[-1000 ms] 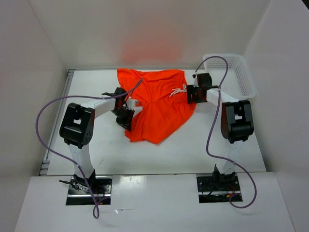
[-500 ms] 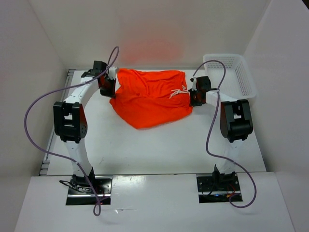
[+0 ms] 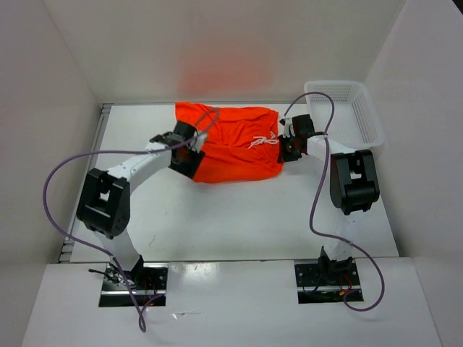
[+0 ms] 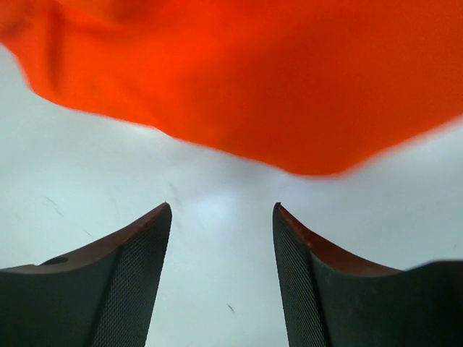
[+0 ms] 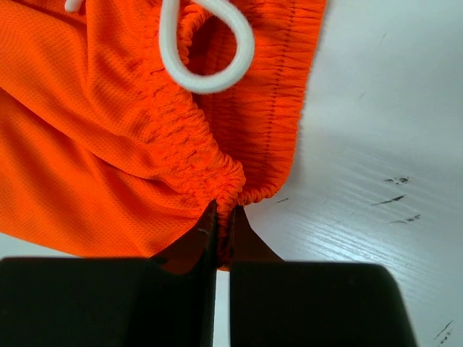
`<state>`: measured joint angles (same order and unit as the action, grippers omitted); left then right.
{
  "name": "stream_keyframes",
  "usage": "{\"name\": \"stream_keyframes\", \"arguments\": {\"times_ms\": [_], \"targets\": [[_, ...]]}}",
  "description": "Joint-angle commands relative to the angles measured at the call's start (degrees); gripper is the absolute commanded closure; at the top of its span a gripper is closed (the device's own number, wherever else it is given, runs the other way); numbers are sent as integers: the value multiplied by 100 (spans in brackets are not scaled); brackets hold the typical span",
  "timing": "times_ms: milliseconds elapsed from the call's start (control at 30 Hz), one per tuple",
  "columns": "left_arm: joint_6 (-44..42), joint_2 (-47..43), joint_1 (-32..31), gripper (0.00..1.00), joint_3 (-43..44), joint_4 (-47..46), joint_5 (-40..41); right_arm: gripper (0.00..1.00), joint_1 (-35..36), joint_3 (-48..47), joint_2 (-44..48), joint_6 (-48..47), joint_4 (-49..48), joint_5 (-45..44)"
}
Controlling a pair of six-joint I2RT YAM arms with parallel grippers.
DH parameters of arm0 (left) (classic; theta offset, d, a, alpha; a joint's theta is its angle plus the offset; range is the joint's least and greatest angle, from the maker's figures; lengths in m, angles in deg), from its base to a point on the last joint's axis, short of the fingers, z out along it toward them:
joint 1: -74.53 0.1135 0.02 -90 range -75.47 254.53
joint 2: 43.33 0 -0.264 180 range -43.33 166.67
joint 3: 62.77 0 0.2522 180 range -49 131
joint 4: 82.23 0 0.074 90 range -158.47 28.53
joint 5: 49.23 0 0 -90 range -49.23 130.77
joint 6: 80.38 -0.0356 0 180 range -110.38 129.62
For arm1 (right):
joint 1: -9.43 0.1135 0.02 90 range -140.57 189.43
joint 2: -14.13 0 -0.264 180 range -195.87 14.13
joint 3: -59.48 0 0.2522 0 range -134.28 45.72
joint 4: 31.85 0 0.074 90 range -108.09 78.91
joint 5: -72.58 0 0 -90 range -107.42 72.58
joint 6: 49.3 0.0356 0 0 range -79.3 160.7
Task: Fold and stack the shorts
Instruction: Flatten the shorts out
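Pinching the waistband (image 5: 271,123), our right gripper (image 5: 223,230) holds the orange shorts (image 3: 235,144), which lie bunched on the table (image 3: 217,217) near the white basket (image 3: 365,108). On the shorts' side away from the basket, our left gripper (image 4: 221,238) hovers empty, fingers spread wide.

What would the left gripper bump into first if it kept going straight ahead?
Probably the orange shorts, lying just ahead of the open left gripper. If it tilts downward it could touch the white table first; depth is unclear.
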<state>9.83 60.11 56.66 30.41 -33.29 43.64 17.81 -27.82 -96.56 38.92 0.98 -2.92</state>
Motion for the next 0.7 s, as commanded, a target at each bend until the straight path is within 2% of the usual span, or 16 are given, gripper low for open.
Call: {"name": "stream_keyframes", "arguments": {"times_ms": [0,133,233,400,500,567,667], "targets": [[-21,-535,-838,34,-1171,-247,799,100,67,-134,303,2,123,176],[-21,-255,-842,33,-1649,-1598,1731,100,67,-249,303,2,123,176],[-21,26,-841,31,-1245,-1926,1865,100,67,-249,356,55,123,289],[-21,606,-841,30,-1244,-2743,2270,100,67,-196,469,55,123,290],[-21,747,-841,30,-973,-2377,1701,100,67,-143,522,55,123,290],[-21,748,-841,30,-849,-2078,1042,100,67,-143,523,55,123,290],[-21,879,-841,40,-683,-1893,391,100,67,-91,523,55,123,290]]}}
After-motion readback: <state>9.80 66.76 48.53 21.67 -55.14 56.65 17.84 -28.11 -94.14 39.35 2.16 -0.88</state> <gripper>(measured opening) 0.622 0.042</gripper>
